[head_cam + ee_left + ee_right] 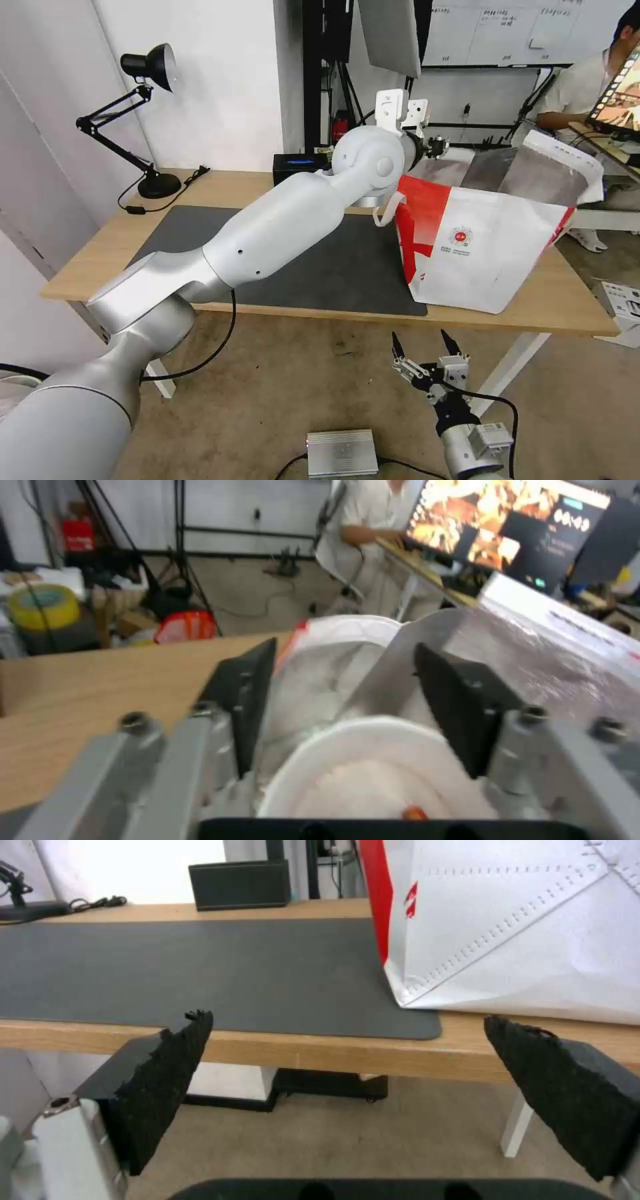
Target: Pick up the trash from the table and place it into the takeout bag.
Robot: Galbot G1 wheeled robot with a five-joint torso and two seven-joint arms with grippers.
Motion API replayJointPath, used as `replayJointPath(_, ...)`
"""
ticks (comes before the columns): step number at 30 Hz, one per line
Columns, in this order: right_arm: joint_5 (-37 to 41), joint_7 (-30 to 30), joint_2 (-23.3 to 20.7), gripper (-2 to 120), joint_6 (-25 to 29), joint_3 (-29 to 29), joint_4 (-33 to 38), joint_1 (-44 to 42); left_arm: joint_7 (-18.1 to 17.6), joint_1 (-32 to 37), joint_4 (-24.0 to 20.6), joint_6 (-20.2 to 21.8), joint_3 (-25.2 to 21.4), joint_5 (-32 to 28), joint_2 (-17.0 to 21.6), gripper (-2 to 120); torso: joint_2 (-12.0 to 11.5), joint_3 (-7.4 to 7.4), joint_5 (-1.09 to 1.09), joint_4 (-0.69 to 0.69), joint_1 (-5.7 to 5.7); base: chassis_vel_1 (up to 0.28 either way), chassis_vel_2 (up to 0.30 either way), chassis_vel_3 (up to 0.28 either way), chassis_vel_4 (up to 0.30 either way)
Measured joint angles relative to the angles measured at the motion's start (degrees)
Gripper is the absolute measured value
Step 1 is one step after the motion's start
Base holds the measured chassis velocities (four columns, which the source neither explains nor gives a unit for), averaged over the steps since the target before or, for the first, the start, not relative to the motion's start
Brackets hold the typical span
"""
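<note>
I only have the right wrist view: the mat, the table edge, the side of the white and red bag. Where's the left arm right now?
Observer: It reaches across the table; the left gripper is at the open top of the takeout bag.
Operator: Carrying anything?
Observer: A white bowl with a red scrap sits right at it, by the bag's foil lining. I can't tell whether it's gripped.
Operator: Anything in the bag yet?
Observer: Crumpled white material lies just beyond the bowl.
</note>
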Motion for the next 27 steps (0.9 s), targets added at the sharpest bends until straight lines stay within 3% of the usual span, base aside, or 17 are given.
replayJointPath(6,0.0,0.0,0.0,100,0.0,0.0,0.0,0.0,1.1,2.2,-5.0,-3.6,-1.9,1.9,5.6,83,0.0,0.00,0.00,0.00,0.00,0.000,0.000,0.000,0.000)
replayJointPath(8,0.0,0.0,0.0,100,0.0,0.0,0.0,0.0,3.3,5.4,-9.3,-6.0,-4.0,5.2,10.7,94,0.0,0.00,-0.02,0.02,0.00,0.000,0.000,0.000,0.000)
replayJointPath(9,0.0,0.0,0.0,100,0.0,0.0,0.0,0.0,3.3,5.4,-9.3,-6.0,-4.0,5.2,10.7,94,0.0,0.00,-0.02,0.02,0.00,0.000,0.000,0.000,0.000)
replayJointPath(11,0.0,0.0,0.0,100,0.0,0.0,0.0,0.0,4.3,10.1,-14.2,-6.8,-7.1,6.6,15.9,99,0.0,0.00,-0.03,0.03,0.00,0.000,0.000,0.000,0.000)
replayJointPath(15,0.0,0.0,0.0,100,0.0,0.0,0.0,0.0,5.3,17.1,-21.0,-7.0,-11.6,7.1,22.7,100,0.0,0.00,-0.03,0.02,0.00,0.000,0.000,0.000,0.000)
replayJointPath(17,0.0,0.0,0.0,100,0.0,0.0,0.0,0.0,5.4,17.9,-21.7,-7.0,-12.2,7.2,23.5,100,0.0,0.00,-0.04,0.02,0.00,0.000,0.000,0.000,0.000)
replayJointPath(20,0.0,0.0,0.0,100,0.0,0.0,0.0,0.0,7.4,25.3,-26.3,-7.0,-18.7,7.8,29.1,100,0.0,0.00,-0.03,0.03,-0.01,0.000,0.000,0.000,0.000)
replayJointPath(21,0.0,0.0,0.0,100,0.0,0.0,0.0,0.0,7.4,25.3,-26.3,-7.0,-18.7,7.8,29.1,100,0.0,0.00,-0.03,0.03,-0.01,0.000,0.000,0.000,0.000)
replayJointPath(27,0.0,0.0,0.0,100,0.0,0.0,0.0,0.0,11.4,39.2,-31.0,-7.7,-30.6,11.2,34.3,100,0.0,0.00,-0.01,0.01,0.00,0.000,0.000,0.000,0.000)
